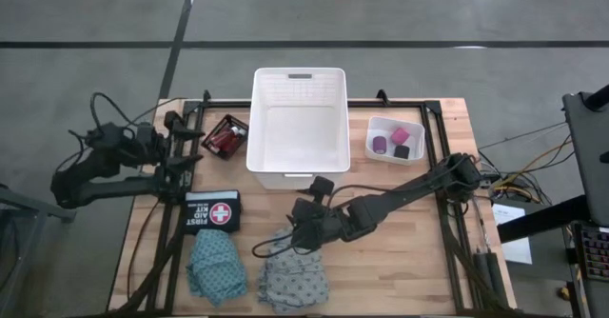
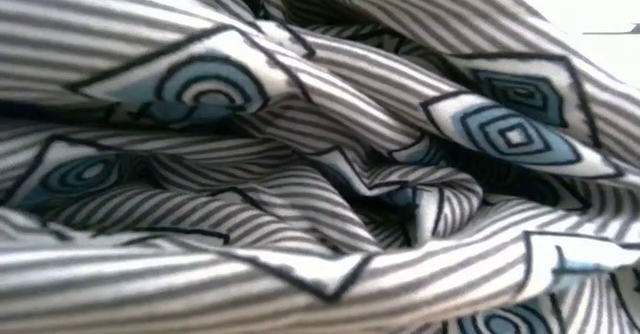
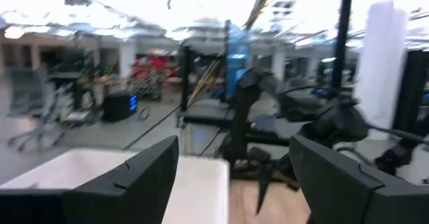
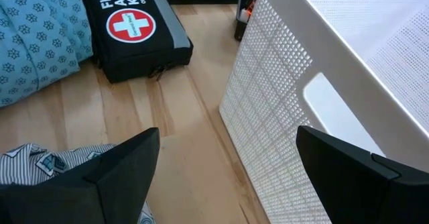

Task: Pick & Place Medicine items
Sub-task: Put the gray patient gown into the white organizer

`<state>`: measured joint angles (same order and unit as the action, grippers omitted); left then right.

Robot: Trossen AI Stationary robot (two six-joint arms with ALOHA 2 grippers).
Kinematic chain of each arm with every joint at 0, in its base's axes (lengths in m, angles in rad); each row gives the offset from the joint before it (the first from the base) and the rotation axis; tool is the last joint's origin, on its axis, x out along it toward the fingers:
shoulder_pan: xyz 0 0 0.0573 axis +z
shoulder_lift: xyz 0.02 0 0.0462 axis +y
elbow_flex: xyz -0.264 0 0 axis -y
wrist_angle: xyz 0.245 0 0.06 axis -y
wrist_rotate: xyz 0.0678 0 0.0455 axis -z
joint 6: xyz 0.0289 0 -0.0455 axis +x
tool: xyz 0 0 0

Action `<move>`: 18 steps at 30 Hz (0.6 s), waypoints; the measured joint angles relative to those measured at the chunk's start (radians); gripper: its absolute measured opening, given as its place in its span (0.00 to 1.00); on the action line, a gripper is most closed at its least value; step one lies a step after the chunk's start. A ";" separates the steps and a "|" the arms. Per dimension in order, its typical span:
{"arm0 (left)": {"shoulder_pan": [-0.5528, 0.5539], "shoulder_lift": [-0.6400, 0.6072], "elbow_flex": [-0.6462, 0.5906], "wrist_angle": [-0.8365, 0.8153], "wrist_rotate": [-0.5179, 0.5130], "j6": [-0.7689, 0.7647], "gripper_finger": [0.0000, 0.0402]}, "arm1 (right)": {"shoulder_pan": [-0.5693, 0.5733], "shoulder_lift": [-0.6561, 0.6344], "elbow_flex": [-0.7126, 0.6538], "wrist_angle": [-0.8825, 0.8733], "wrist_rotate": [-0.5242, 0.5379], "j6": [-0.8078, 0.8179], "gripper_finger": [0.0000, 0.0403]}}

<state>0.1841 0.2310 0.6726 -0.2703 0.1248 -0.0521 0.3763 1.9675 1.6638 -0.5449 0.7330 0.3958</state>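
While the big white basket [image 1: 296, 118] stands at the middle of the wooden table [image 1: 409, 261], everything else is placed around it. Just in front of the basket, the right gripper [image 1: 297, 225] hangs with its fingers spread wide and nothing between them, right at the upper edge of the grey cloth [image 1: 295, 275]; the low view is filled by that cloth's grey stripes and blue diamond pattern. To the basket's left, off the table edge, the left gripper [image 1: 181, 147] waits, partly open and empty. In front of the basket and to its left lies the teal cloth [image 1: 216, 266], beside the grey one. Between that teal cloth and the basket lies a black pouch [image 1: 211, 210] with a white cross on a red disc, lettered "FIRST AID KIT". Right of the basket, a small white tray [image 1: 375, 137] holds the purple, pink and black rolls [image 1: 398, 143]. Left of the basket, touching its side, a dark tray holds the red bottles [image 1: 225, 137].
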 joint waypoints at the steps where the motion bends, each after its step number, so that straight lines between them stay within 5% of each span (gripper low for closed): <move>1: 0.000 0.000 -0.010 0.024 0.010 0.000 0.72 | 0.000 0.000 0.000 0.000 0.000 -0.001 0.86; 9: 0.000 0.000 -0.058 0.041 0.013 -0.014 0.72 | 0.002 0.000 0.000 -0.003 0.000 -0.002 0.86; 18: 0.000 -0.001 0.031 -0.051 0.082 -0.171 0.72 | 0.003 -0.003 0.000 -0.005 0.000 -0.010 0.86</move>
<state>0.1841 0.2298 0.7036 -0.3214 0.2067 -0.2232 0.3794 1.9648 1.6638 -0.5503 0.7326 0.3853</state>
